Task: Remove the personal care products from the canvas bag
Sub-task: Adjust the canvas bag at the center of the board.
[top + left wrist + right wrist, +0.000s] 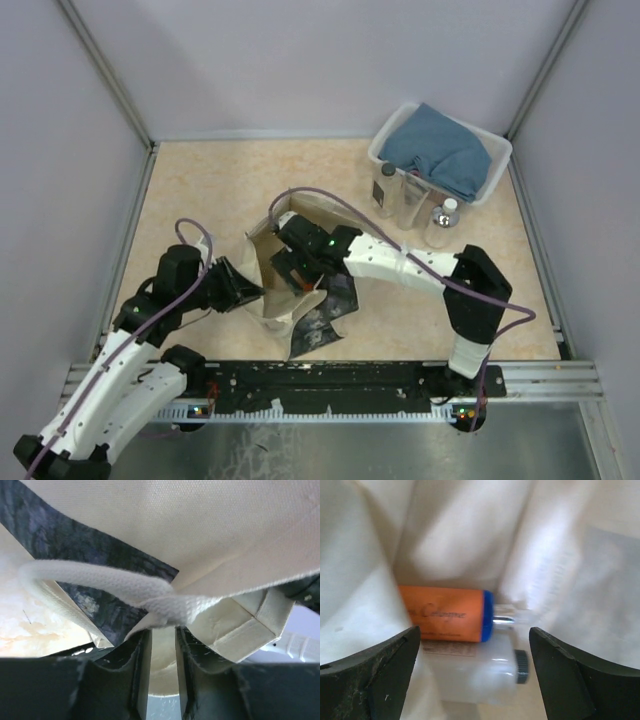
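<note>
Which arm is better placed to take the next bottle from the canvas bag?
The right. The right gripper is open inside the canvas bag, facing the orange bottle and a pale bottle. The left gripper is closing on the bag's rim.

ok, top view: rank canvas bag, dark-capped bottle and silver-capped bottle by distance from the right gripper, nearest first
1. canvas bag: table centre; the right gripper is down in its mouth.
2. dark-capped bottle: back right, at the white basket's near-left side.
3. silver-capped bottle: farther right, in front of the basket.
</note>
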